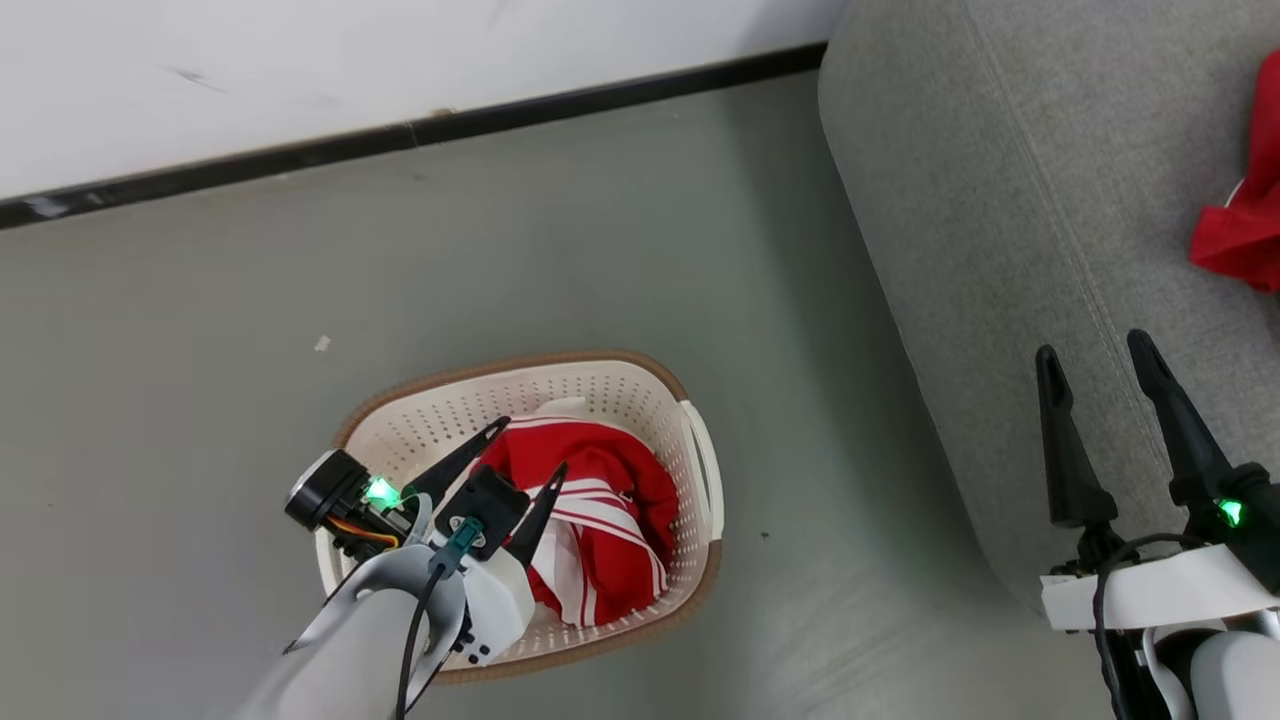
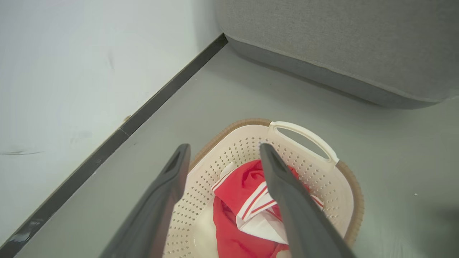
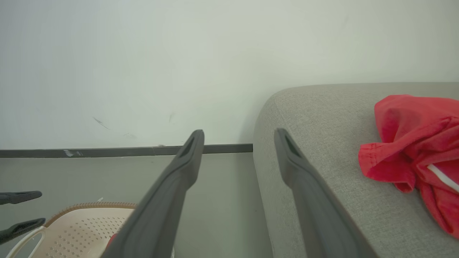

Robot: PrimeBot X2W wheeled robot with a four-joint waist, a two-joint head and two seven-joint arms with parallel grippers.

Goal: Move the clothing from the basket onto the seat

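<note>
The basket point(image 1: 625, 392) stands on the floor point(image 1: 600, 250) beside the seat point(image 1: 980, 200), with red-and-white clothing point(image 1: 610, 500) bunched inside it. The left tool point(image 1: 534, 443) hangs over the basket, fingers apart and empty above the cloth. The right tool point(image 1: 1092, 345), also spread and empty, is to the basket's right over the seat's edge, and another red garment point(image 1: 1240, 235) lies on the seat farther off.

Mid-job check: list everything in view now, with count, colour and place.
seat: one, grey, at right
basket: one, cream with brown rim, on the floor left of the seat
clothing heap: one, red with white stripes, in the basket
clothing piece: one, red, on the seat
scrap: one, white, on the floor beyond the basket
skirting: one, black, below the white wall
left gripper: one, dark, open over the basket
right gripper: one, dark, open over the seat
</note>
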